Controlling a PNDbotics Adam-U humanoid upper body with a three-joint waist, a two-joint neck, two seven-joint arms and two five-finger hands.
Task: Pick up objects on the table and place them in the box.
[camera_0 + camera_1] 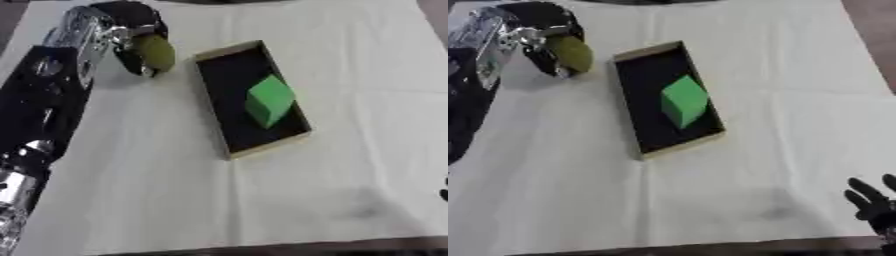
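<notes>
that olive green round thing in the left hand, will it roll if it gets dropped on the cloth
Probably. The olive-green object looks rounded and smooth, so it could roll on the flat white cloth. The left hand curls around it, which suggests it is rigid. Inside the box, the walls and the green block would likely stop it.

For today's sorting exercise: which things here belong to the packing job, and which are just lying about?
Part of the job:
- box, black inside
- green block, already in the box
- olive-green object, held in the left hand beside the box

Not in use:
- white cloth covering the table
- right hand, idle and open at the lower right corner
</notes>
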